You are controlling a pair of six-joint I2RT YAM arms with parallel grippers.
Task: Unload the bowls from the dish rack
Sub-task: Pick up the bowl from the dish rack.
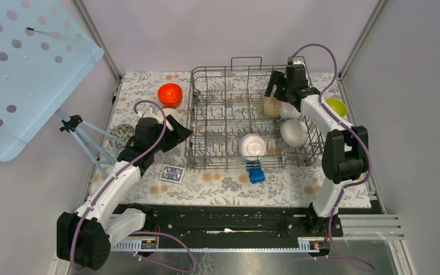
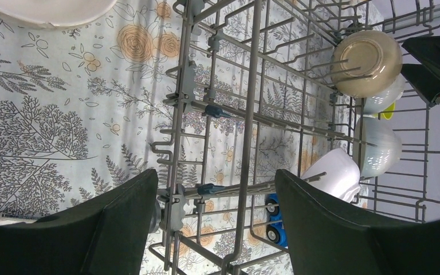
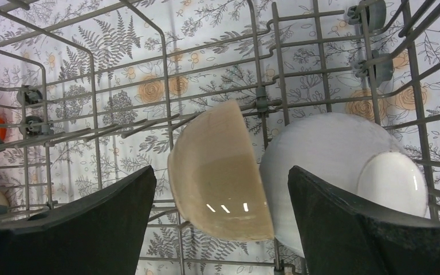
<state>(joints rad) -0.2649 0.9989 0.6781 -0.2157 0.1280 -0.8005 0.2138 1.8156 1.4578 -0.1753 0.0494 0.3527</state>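
A: Bowls out of the dish rack (image 1: 192,114) so far, reading from the left?

B: Four, all on the flowered table (image 1: 223,186). Left of the rack: a speckled bowl, an orange-red bowl (image 1: 170,94) and, nearer, a loose white bowl (image 2: 51,10), only partly in view. Far right, past the rack wall: a yellow-green bowl (image 1: 336,106).

A: And left inside?

B: At least three. Near the front middle, a front white bowl (image 1: 252,145) tipped on the tines. Toward the right end, a beige bowl (image 1: 269,107) on edge, with a right white bowl (image 1: 294,132) just beside it, possibly touching. Maybe one more pale bowl tucked between them; too hidden to say. Roughly halfway, at a guess.

A: Grippers?

B: Left gripper (image 2: 216,189) spread wide, holding nothing, facing the rack's left wall from outside. Right gripper (image 3: 222,172) over the rack's right end, fingers apart just above the beige bowl, not yet closed on it.

A: Room to move?

B: Fairly open on the left, apart from a speckled bowl (image 1: 123,133) and a small card (image 1: 172,173) near the left arm. Blue toy car (image 1: 256,173) parked against the rack's near edge. Tight around the beige bowl, with tines and the neighbouring bowl close by; probably best lifted straight up. On the right, only a narrow strip between rack and enclosure wall (image 1: 389,114), already partly taken.
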